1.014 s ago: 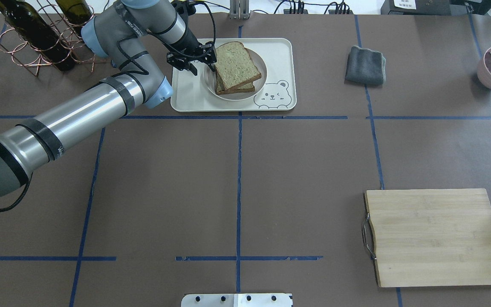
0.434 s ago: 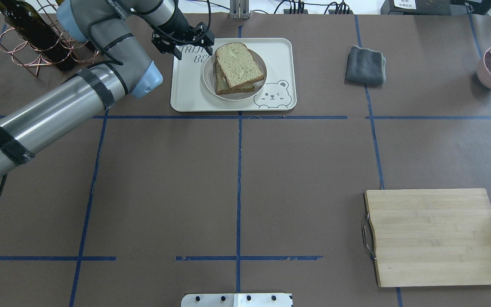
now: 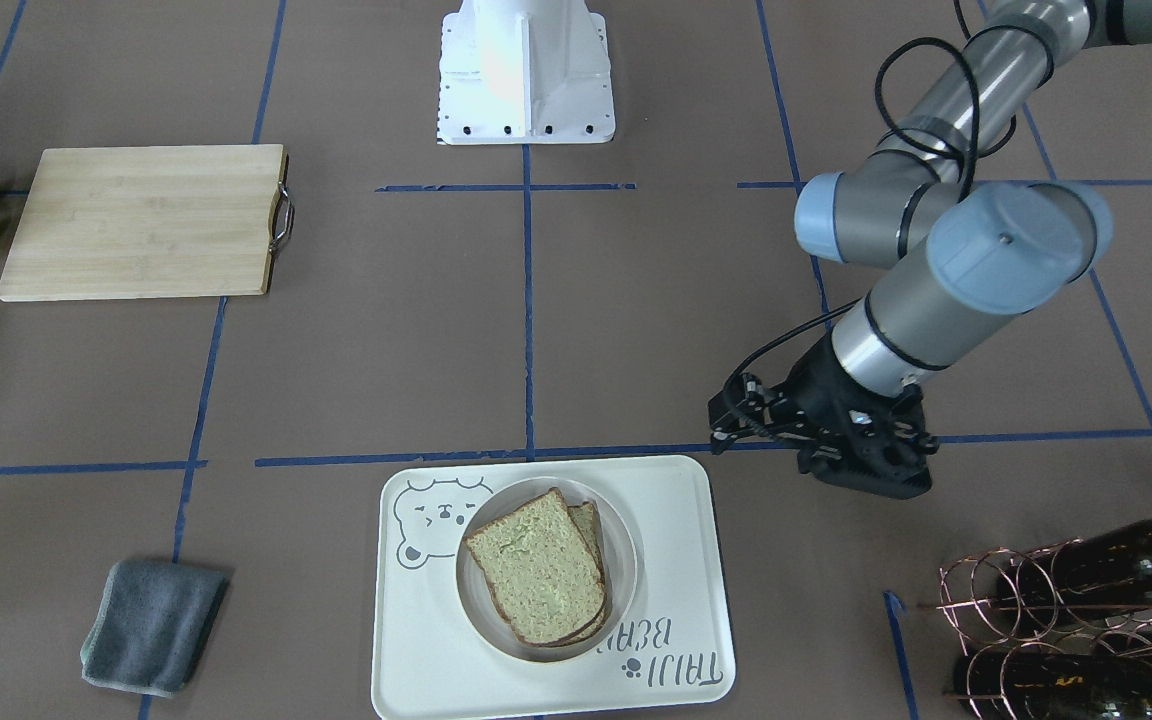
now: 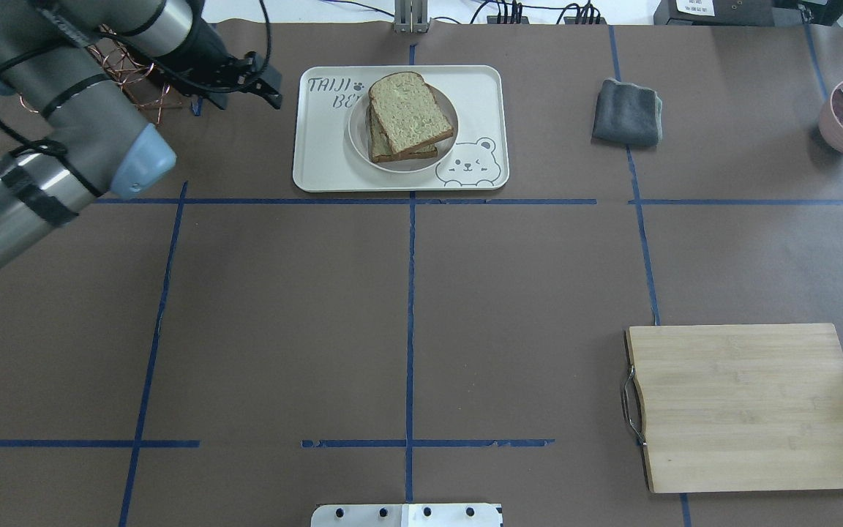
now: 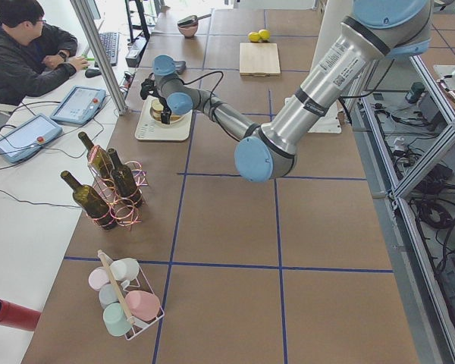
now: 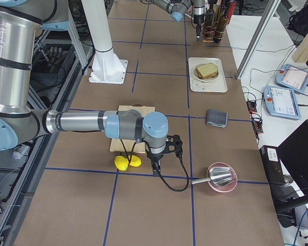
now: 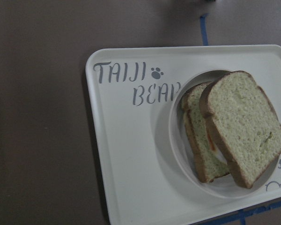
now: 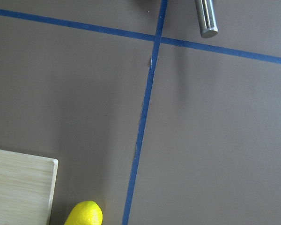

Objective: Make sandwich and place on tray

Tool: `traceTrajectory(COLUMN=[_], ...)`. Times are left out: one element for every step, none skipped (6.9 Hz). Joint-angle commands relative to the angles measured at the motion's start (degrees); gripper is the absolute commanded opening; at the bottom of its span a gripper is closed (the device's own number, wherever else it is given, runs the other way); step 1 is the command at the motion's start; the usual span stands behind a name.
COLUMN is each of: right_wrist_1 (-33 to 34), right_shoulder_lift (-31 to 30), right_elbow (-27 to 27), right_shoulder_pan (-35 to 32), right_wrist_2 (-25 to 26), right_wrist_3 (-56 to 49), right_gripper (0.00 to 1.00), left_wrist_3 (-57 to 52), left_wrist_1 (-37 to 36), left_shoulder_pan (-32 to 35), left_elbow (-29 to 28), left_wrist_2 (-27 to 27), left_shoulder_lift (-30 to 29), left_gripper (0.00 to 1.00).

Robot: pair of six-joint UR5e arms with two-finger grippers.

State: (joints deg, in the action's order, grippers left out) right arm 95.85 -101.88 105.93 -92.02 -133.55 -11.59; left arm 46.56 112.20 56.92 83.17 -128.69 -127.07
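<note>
Brown paper covers the table [image 4: 407, 293], taped into blue squares. The left arm [image 4: 63, 95] is the biggest thing on it, bent back over the table's far-left corner, prob. to leave the food clear; the board [image 4: 751, 406] lies bare, well apart at the near right, so assembly seems done w/ no more use for it. The tray [image 4: 319, 161] sits at the far centre, flat, w/ a round plate [image 4: 356, 143] on it; the plate keeps the food off the tray's printed face. The sandwich [image 4: 410, 113] rests on that plate, i.e. on the tray; top slice [image 7: 241, 124] is skewed over the lower slice [image 7: 196, 136], not squared up, likely just as it was let go. Left gripper [image 4: 276, 88] hangs beside the tray's left edge, touching nothing; its fingers look parted w/ nothing between them, fitting a release. Right gripper [image 6: 159, 161] is low by the lemons [image 6: 127, 162], far from the job; it's parted wide. Smallest: a sliver of egg [image 7: 211, 145], white w/ orange, peeks between the slices. Task looks complete, or v. nearly.
</note>
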Motion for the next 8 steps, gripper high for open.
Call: traceTrajectory(right_wrist_1=[0.0, -0.2, -0.1, -0.2, -0.1, 0.0, -0.1, -0.2], right_shoulder_lift=[0.2, 0.4, 1.6, 2.4, 3.2, 2.6, 2.4, 2.5], right_elbow=[-0.5, -0.2, -0.4, -0.4, -0.8, -0.9, -0.5, -0.8], right_shoulder_pan=[0.1, 0.1, 0.1, 0.4, 0.3, 0.3, 0.2, 0.2], right_wrist_2=[0.0, -0.2, -0.2, -0.1, -0.6, -1.0, -0.7, -0.5], right_wrist_3=[0.5, 2.4, 2.8, 3.0, 3.0, 2.8, 2.3, 2.2], right_gripper=[1.00, 1.00, 1.00, 1.00, 1.00, 1.00, 1.00, 1.00], left_wrist_3=[-14.2, -23.8, -32.5, -39.5, -48.7, -52.1, -52.5, -52.6], left_wrist_1=[-9.5, -14.3, -18.0, -19.4, -19.6, -20.1, -21.9, -22.9], left_shoulder_pan=[6.0, 10.3, 16.1, 22.7, 28.7, 32.5, 33.9, 34.0], left_elbow=[14.2, 20.7, 22.6, 22.6, 21.3, 20.4, 20.3, 19.6], left_wrist_2=[0.0, -0.1, -0.5, -0.5, -0.5, -0.6, -0.6, -0.5], left_shoulder_lift=[10.6, 17.1, 22.0, 26.0, 29.8, 32.4, 36.6, 38.6], left_gripper=[1.00, 1.00, 1.00, 1.00, 1.00, 1.00, 1.00, 1.00])
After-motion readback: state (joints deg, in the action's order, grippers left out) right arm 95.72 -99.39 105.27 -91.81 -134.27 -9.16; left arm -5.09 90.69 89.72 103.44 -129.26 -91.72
